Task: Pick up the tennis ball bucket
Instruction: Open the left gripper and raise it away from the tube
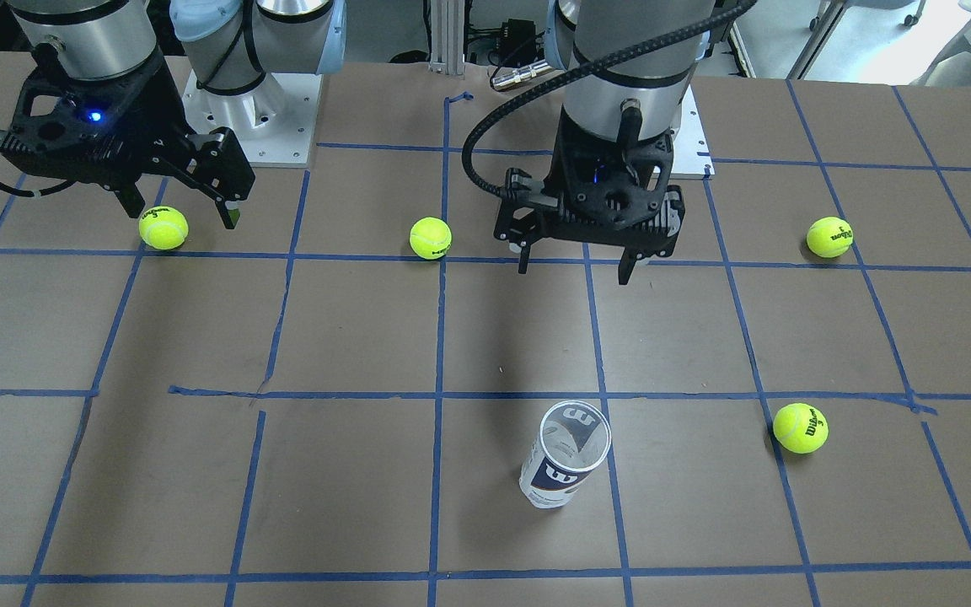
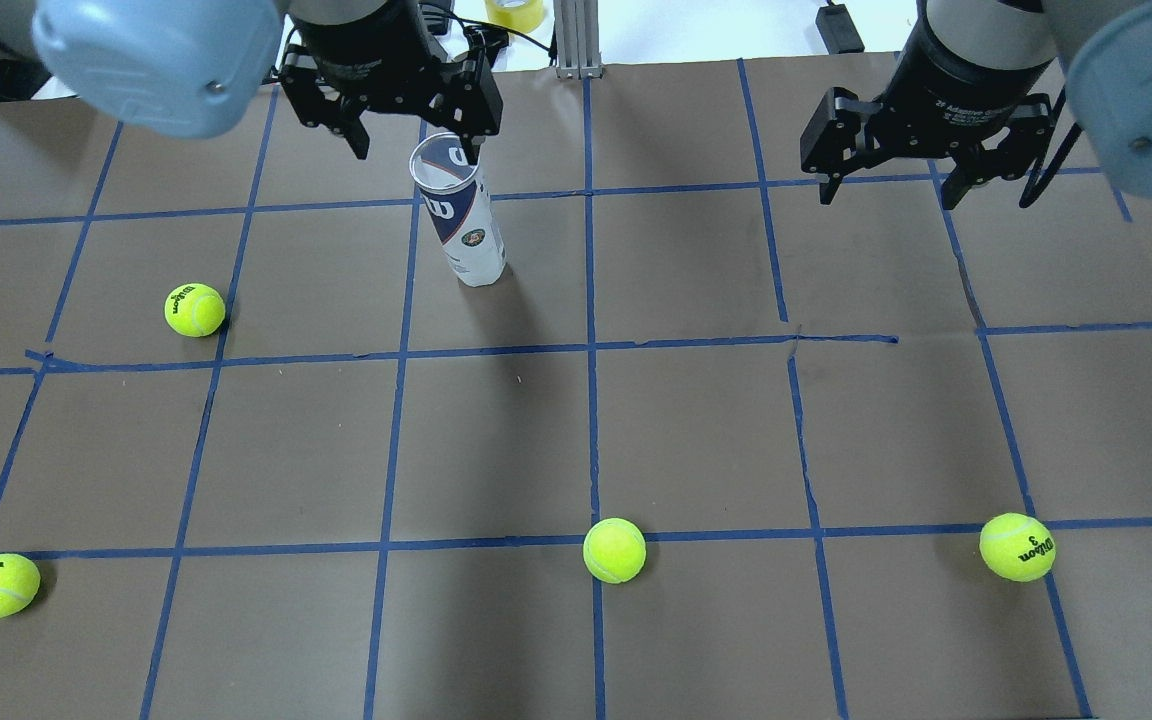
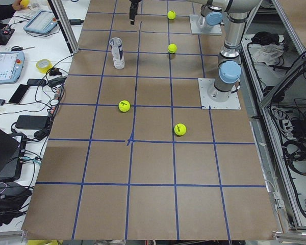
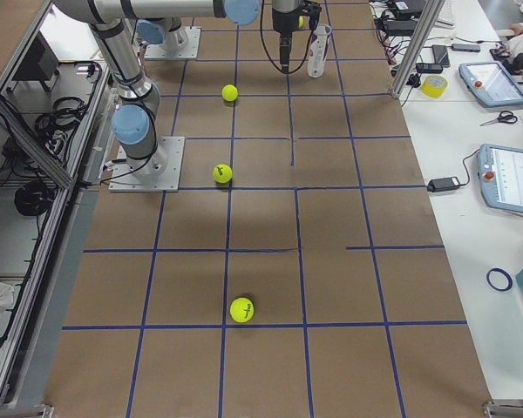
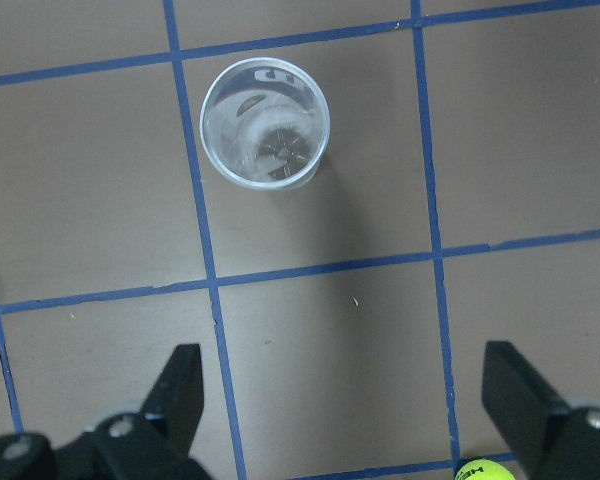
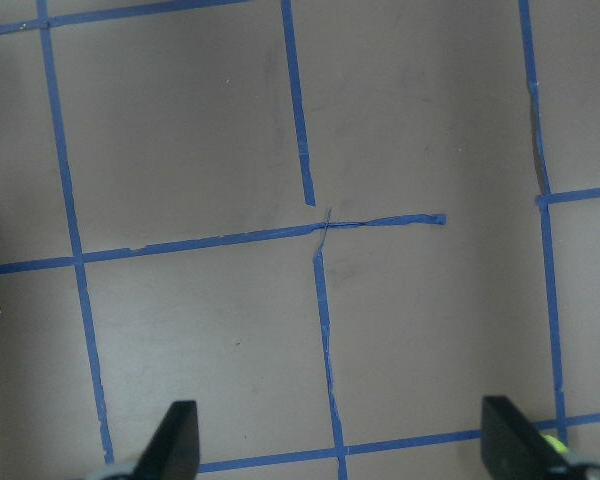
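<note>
The tennis ball bucket (image 1: 565,455) is a clear can with a white and navy label. It stands upright and open-topped on the brown table, also in the overhead view (image 2: 461,225) and the left wrist view (image 5: 265,122). My left gripper (image 1: 574,271) is open and empty. It hangs above the table on the robot's side of the can, also shown in the overhead view (image 2: 420,152) and its wrist view (image 5: 350,400). My right gripper (image 1: 184,216) is open and empty, far from the can, over bare table (image 2: 886,200) (image 6: 345,445).
Several yellow-green tennis balls lie on the table: one by the right gripper (image 1: 163,228), one mid-table (image 1: 430,238), two on the left arm's side (image 1: 829,237) (image 1: 800,427). Blue tape lines grid the brown table (image 1: 351,337). The arm bases stand at the robot's edge.
</note>
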